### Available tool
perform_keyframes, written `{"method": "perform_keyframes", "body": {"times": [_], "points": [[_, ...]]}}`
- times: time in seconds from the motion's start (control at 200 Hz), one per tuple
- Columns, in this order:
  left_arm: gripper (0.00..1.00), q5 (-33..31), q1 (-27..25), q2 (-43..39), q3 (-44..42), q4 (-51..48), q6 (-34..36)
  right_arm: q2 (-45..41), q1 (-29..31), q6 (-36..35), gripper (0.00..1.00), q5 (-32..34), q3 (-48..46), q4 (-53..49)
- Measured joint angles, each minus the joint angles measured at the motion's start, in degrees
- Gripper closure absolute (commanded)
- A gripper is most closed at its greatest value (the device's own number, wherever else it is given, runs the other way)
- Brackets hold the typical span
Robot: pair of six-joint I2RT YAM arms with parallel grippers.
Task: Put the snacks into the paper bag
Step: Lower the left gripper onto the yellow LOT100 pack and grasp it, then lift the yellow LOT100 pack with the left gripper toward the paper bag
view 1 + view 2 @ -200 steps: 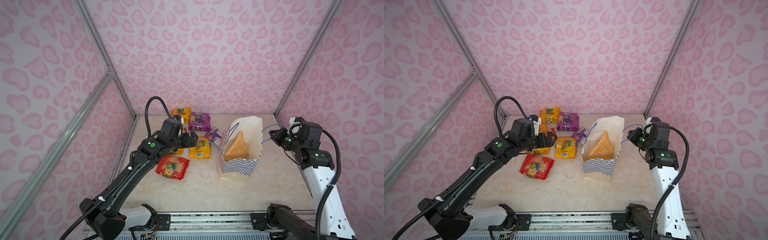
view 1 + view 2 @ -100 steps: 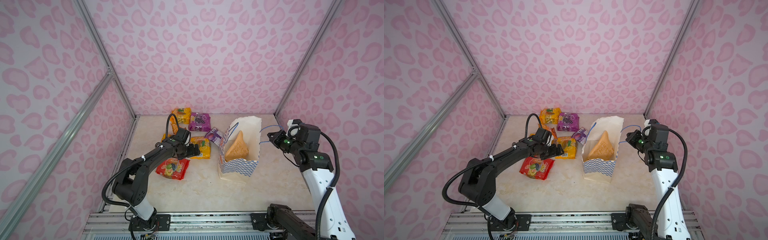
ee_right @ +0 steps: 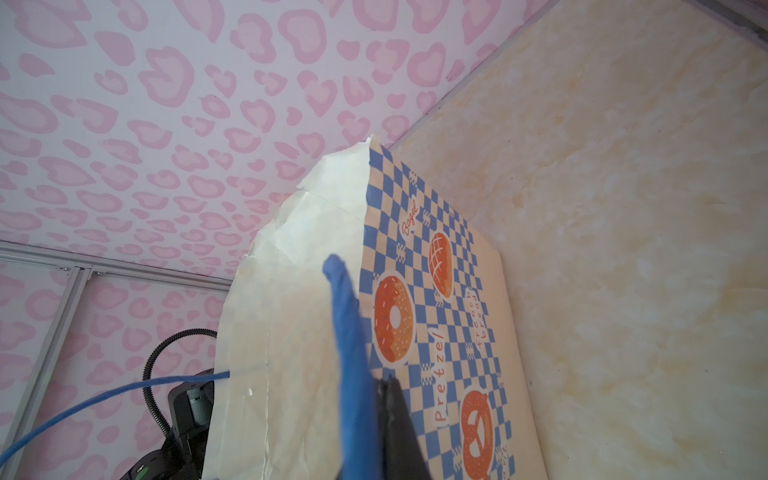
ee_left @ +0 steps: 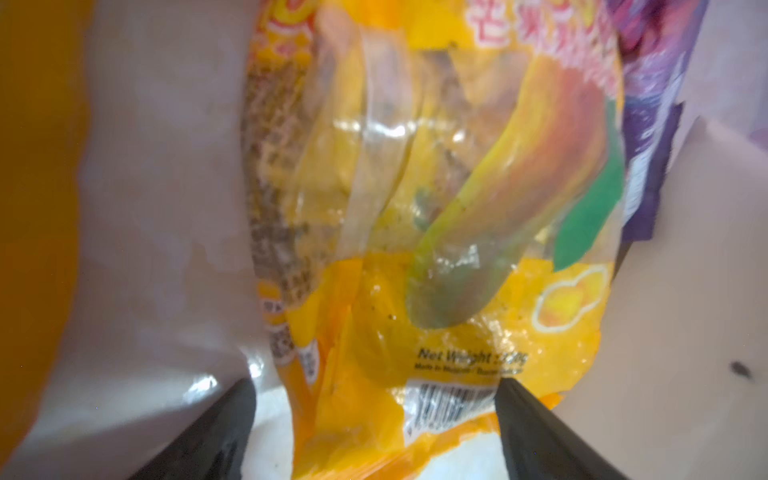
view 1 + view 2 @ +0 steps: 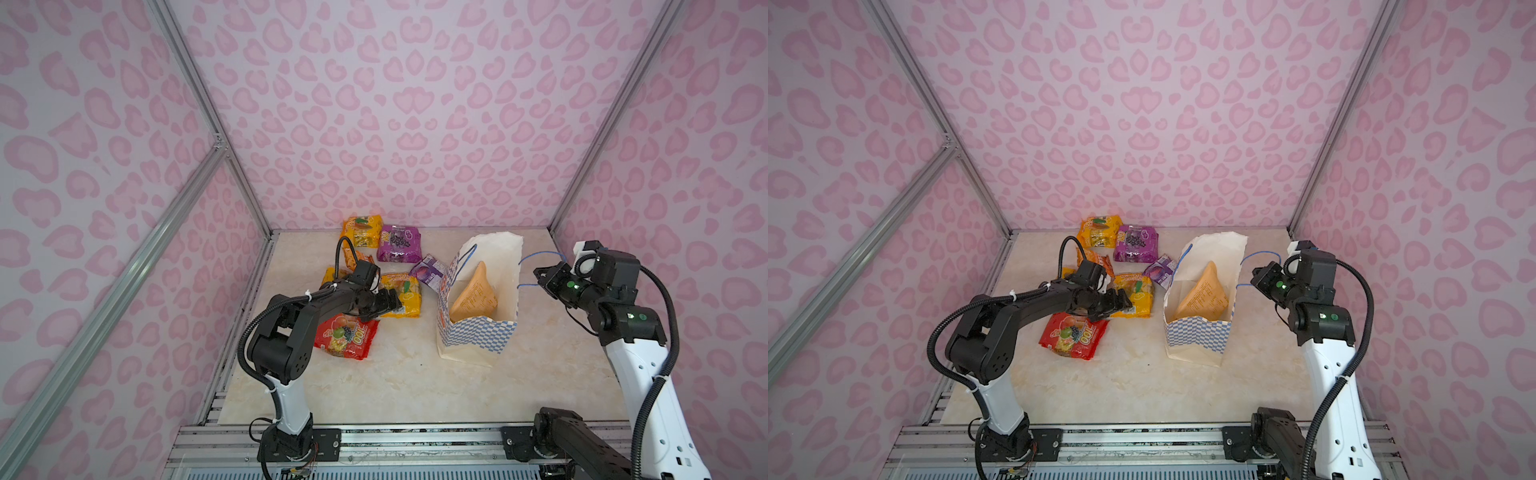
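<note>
The paper bag [image 5: 478, 336] [image 5: 1198, 338] stands upright, mouth open, with a tan-orange pouch [image 5: 473, 299] inside. My right gripper [image 5: 540, 280] [image 3: 380, 382] is shut on its blue cord handle [image 3: 349, 332], pulling it to the right. Other snacks lie left of the bag. My left gripper [image 5: 390, 301] [image 4: 376, 382] is open and low over a yellow-orange packet [image 5: 405, 293] [image 4: 436, 208], with a finger on either side of its barcode end. A red packet [image 5: 347, 336] lies under that arm. A purple packet [image 5: 399, 243] and an orange one [image 5: 361, 232] lie at the back.
A small purple packet [image 5: 428, 272] leans against the bag's left side. Another orange packet [image 5: 357, 257] is partly hidden behind the left arm. Pink patterned walls close in the left, back and right sides. Bare tabletop [image 5: 395, 382] lies in front of the bag.
My left arm has folded and dropped, bringing the open gripper down to the yellow-orange packet. The right gripper keeps hold of the bag's handle in nearly the same place.
</note>
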Motion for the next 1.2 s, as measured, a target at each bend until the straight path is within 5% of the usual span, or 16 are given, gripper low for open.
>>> {"method": "perform_keyframes", "body": {"times": [0.6, 0.81, 1.2], "points": [[0.23, 10.16, 1.29, 1.92, -10.56, 29.44, -17.29, -0.7, 0.24, 0.26, 1.0, -0.17, -1.55, 0.09], [0.43, 11.56, 1.29, 3.93, -11.76, 35.3, -22.27, -0.83, 0.33, 0.52, 1.0, -0.28, -1.9, 0.09], [0.94, 12.59, 1.22, 6.03, -12.39, 39.47, -27.08, -1.7, 0.52, 0.74, 1.0, -0.48, -2.56, 0.09]]}}
